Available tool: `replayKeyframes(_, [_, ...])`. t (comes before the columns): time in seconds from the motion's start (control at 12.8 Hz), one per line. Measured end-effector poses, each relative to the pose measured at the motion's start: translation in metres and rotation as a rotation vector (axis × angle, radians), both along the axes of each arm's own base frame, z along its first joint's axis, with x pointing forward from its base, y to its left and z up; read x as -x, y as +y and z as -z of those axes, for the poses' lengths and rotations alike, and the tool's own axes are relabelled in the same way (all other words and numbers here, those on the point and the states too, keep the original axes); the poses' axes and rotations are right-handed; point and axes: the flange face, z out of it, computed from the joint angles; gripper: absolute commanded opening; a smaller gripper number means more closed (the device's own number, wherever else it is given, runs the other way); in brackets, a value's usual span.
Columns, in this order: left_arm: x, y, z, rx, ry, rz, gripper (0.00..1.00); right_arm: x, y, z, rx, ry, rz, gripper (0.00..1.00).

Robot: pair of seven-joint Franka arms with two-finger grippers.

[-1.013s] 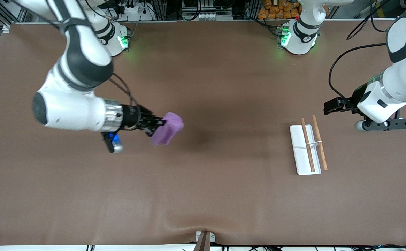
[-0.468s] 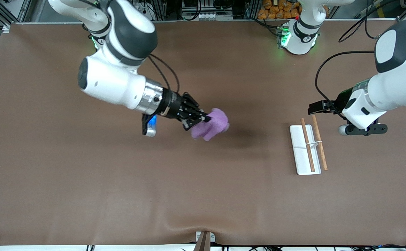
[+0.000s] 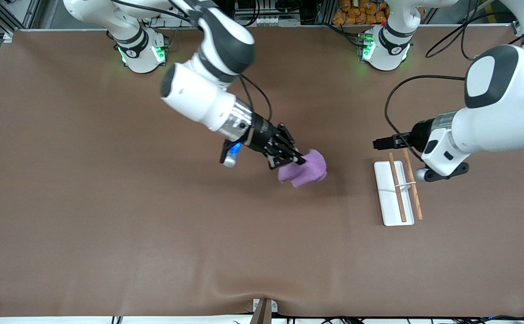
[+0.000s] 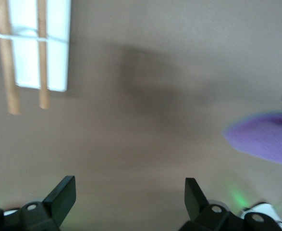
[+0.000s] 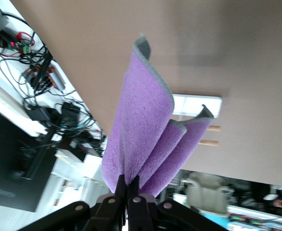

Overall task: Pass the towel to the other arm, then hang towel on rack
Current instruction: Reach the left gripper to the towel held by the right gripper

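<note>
The towel (image 3: 304, 167), purple, hangs pinched in the clenched right hand (image 3: 294, 160) above the middle of the desk (image 3: 109, 202). The left hand (image 4: 130, 195) hangs spread wide, holding nothing, over the rack (image 3: 396, 191). The right wrist view shows the towel (image 5: 145, 139) folded into hanging pleats, with the rack's (image 5: 198, 108) white base past it.

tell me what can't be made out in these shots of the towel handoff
- Left gripper: cut off by the bottom edge in the left wrist view.
- Towel: its pinched edge is hidden by the right gripper; cut off by the edge in the left wrist view.
- Rack: blurred in the left wrist view; mostly covered by the towel in the right wrist view.
</note>
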Motion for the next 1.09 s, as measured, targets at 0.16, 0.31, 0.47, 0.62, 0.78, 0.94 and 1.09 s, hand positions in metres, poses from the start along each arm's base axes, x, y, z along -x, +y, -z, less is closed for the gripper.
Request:
replayKeyframes(0.16, [-0.004, -0.006, 0.018, 0.044, 0.046, -0.026, 1.00, -0.001, 0.012, 0.003, -0.034, 0.001, 0.054, 0.00])
replayKeyframes(0.31, [-0.011, -0.011, 0.039, 0.087, 0.084, -0.047, 1.00, -0.013, 0.005, -0.008, -0.056, 0.001, 0.088, 0.00])
replayKeyframes(0.47, [-0.016, -0.009, 0.059, 0.090, 0.111, -0.059, 1.00, -0.018, 0.001, -0.015, -0.066, -0.003, 0.099, 0.00])
replayKeyframes(0.62, [-0.025, -0.011, 0.076, 0.142, 0.117, -0.104, 1.00, -0.017, 0.001, -0.015, -0.067, -0.001, 0.099, 0.00])
replayKeyframes(0.78, [-0.035, -0.017, 0.087, 0.177, 0.094, -0.159, 1.00, -0.017, 0.001, -0.015, -0.067, -0.001, 0.099, 0.00])
replayKeyframes(0.94, [-0.047, -0.016, 0.099, 0.182, 0.055, -0.202, 1.00, -0.017, 0.001, -0.015, -0.067, -0.001, 0.099, 0.00])
replayKeyframes(1.09, [-0.055, -0.020, 0.114, 0.221, 0.054, -0.249, 1.00, -0.017, 0.001, -0.015, -0.067, -0.001, 0.099, 0.00])
